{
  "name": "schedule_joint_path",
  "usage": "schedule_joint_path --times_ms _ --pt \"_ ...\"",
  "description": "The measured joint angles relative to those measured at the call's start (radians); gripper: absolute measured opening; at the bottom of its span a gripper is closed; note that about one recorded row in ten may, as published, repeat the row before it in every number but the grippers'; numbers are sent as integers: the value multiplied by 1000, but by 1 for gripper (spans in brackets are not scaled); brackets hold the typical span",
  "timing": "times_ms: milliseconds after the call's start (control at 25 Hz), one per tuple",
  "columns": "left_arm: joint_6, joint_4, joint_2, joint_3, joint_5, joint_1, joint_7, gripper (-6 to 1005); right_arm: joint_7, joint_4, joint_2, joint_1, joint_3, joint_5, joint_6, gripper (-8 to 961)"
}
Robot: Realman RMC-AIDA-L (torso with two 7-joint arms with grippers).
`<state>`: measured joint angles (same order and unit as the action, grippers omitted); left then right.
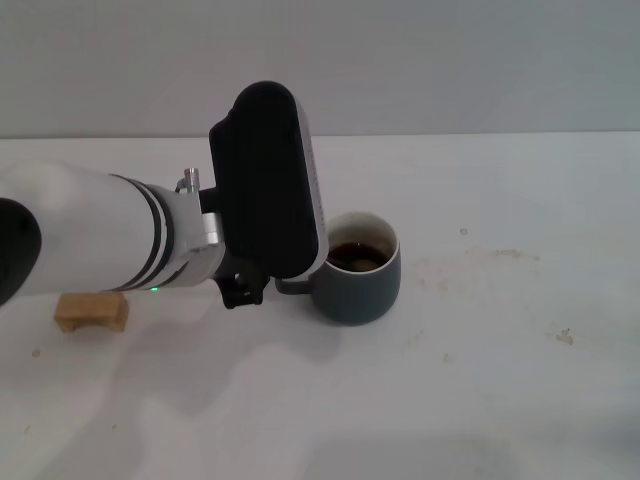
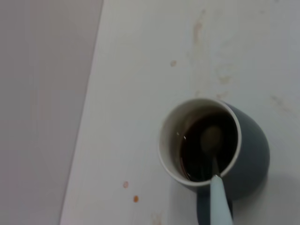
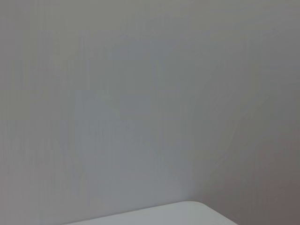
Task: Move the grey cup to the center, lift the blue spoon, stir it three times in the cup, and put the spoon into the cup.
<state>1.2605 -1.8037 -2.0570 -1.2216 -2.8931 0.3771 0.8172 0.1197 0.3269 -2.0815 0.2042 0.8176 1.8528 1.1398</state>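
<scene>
Head view: left arm reaches in from the left, its black wrist housing hangs just above and beside the grey cup (image 1: 358,283), covering the handle side.
Left gripper: fingers hidden under the housing in head view and out of frame in the left wrist view; can't tell if spread or pinching.
Right gripper: not visible in any view; right wrist view shows only a plain wall and a white corner edge.
Grey cup: upright on the bench (image 1: 480,400), roughly mid-bench, slightly toward the back. Dark slate outside, cream rim and inside, dark brown liquid about halfway up.
Blue spoon: seen in the left wrist view (image 2: 219,199); pale blue handle crosses the cup rim, thin stem runs down into the liquid, bowl shows as a pale blur under the surface. What holds the handle's far end is out of frame.
Wooden block: tan (image 1: 91,311), on the bench under the left forearm, well apart from the cup.
Bench surface: white, brownish smears right of the cup (image 1: 478,268), two small orange spots near the cup in the left wrist view (image 2: 135,199).
</scene>
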Motion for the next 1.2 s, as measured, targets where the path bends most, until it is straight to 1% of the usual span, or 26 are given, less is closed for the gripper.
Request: schedule_joint_path --times_ms 320,440,520,600,680,720,760,840,880,920,960,1000,1040,1080,1120,1160,1200 --pt "-4 -67 -1 -15 0 -13 -4 291 0 1 0 -2 -1 0 0 -1" --pt "-33 -115 -2 -24 0 -39 -3 336 0 1 0 -2 -2 0 0 -1" --pt "-87 -156 -2 -26 1 -72 -3 395 0 1 0 -2 -2 0 0 -1" --pt "-187 -192 -1 -26 2 -121 -2 454 0 1 0 -2 -1 0 1 -1" --pt "-319 -208 -2 -24 3 -171 -3 513 0 1 0 -1 -2 0 1 -1" --pt "-424 -209 -2 -20 3 -207 -4 542 0 3 0 -1 -2 0 4 -1" --pt "-490 -209 -3 -16 4 -231 -5 572 0 3 0 -1 -2 0 4 -1" --pt "-665 -209 -2 -5 5 -295 -11 604 0 4 0 -2 -2 -1 9 -1" --pt "-665 -209 -2 -5 5 -295 -11 620 0 4 0 -3 -2 -2 11 -1" --pt "-893 -204 -3 10 8 -375 -47 636 0 4 0 -4 -2 -5 13 -1" --pt "-935 -203 -3 12 9 -389 -58 652 0 4 0 -4 -2 -5 13 -1" --pt "-1064 -196 -2 20 11 -432 -101 653 0 5 0 -4 -2 -5 14 -1" --pt "-1064 -196 -2 20 11 -432 -101 654 0 4 0 -4 -2 -6 15 -1" --pt "-1130 -189 -2 25 12 -457 -127 655 0 4 0 -5 -2 -5 18 -1" --pt "-1255 -171 0 33 12 -498 -168 656 0 4 0 -5 -1 -3 33 -1" --pt "-1288 -166 0 35 12 -512 -180 657 0 4 0 -5 -2 -2 43 -1" --pt "-1378 -149 3 36 13 -555 -260 657 0 4 0 -6 -6 -2 66 -1"
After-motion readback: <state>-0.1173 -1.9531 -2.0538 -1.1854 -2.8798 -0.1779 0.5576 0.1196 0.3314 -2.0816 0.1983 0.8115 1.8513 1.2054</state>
